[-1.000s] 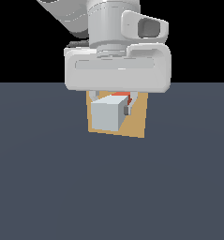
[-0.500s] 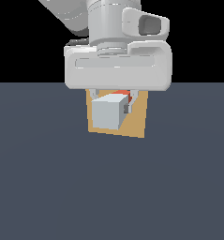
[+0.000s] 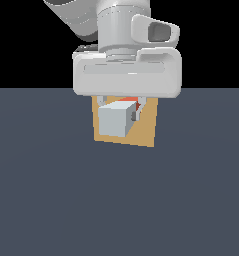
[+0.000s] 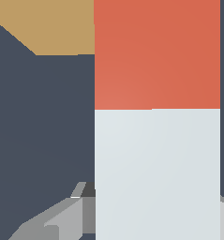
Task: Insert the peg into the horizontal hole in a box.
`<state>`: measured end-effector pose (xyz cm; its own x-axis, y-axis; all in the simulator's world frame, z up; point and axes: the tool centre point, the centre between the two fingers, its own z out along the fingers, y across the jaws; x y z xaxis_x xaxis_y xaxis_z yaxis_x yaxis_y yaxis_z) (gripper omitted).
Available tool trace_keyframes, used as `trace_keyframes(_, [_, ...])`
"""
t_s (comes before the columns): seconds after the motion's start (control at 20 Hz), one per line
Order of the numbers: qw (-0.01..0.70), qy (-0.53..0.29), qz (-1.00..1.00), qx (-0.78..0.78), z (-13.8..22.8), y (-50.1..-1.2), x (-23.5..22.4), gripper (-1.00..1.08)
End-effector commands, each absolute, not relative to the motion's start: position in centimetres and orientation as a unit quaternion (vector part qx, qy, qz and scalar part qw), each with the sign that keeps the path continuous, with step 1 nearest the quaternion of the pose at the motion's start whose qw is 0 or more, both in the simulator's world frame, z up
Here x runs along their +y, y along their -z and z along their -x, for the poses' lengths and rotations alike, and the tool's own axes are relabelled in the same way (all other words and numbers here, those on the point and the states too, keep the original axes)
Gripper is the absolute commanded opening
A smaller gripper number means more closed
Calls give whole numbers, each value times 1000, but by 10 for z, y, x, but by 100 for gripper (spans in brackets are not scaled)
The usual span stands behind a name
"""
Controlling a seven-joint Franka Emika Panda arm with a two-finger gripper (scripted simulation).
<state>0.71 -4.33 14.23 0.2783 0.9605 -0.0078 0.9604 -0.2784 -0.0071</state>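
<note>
Held the peg (image 3: 114,120) clamped in the end effector (image 3: 122,111), clear of the surface (image 3: 51,200), red end turned toward the box (image 3: 146,131) behind, likely for lining up; hole hidden behind the peg.

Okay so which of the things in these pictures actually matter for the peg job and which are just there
Part of the job:
- peg, pale with a red end
- box, tan
- gripper, holding the peg
The hole is not visible.

Just there:
- dark grey floor; nothing else lies about
</note>
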Motion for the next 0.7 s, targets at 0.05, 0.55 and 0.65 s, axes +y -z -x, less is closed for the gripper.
trace_keyframes(0.05, [0,0,794,-608,-17,-146,-4,-100])
trace_keyframes(0.55, [-1,1,794,-608,-35,-147,58,-100])
trace_keyframes(0.65, [-1,2,794,-608,-36,-148,62,-100])
